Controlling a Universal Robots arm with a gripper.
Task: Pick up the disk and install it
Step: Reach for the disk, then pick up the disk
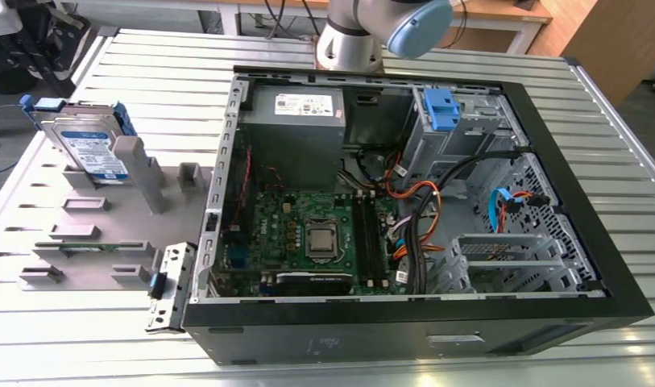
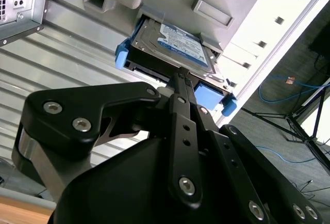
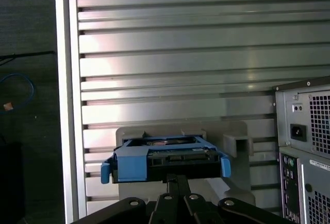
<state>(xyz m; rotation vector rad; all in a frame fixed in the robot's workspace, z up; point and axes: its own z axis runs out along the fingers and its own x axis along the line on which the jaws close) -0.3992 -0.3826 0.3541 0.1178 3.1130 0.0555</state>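
Pick-up stage, judging by the layout: the disk [image 1: 89, 149] stands tilted in a grey rack [image 1: 155, 181] on the bench [image 1: 144, 56], untouched. The gripper [image 2: 180, 75] points at its blue handle end, jaws narrow and holding nothing; a grasp calls for wider jaws. The blue-and-white label's print is unreadable.

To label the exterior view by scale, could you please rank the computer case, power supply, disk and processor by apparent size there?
1. computer case, by far.
2. power supply.
3. disk, only slightly smaller-looking and standing tilted, so this pair is less sure.
4. processor, clearly smallest.
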